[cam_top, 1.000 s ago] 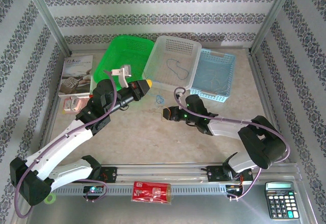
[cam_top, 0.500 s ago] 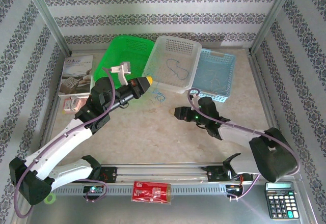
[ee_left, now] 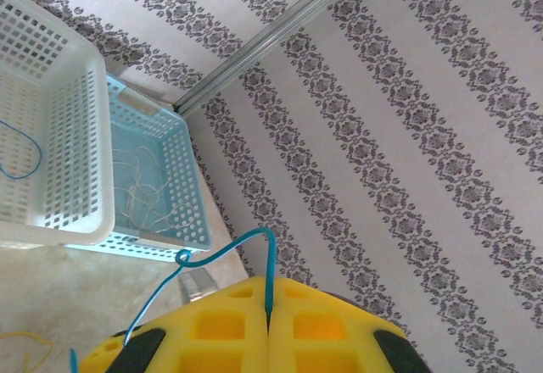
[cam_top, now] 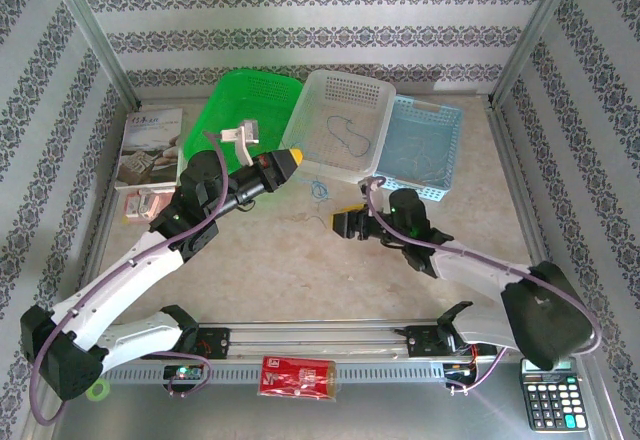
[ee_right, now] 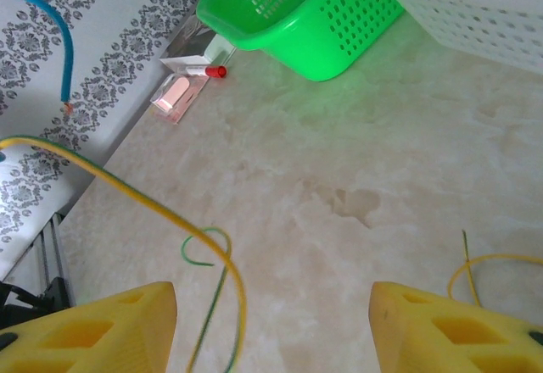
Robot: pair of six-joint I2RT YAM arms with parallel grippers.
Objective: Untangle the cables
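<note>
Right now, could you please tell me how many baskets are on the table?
3: the green basket at back left, the white basket in the middle, and the blue basket to its right.

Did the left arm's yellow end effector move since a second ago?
Yes. The left end effector, pinching the blue cable, crept a little up and right, toward the white basket's near corner.
</note>
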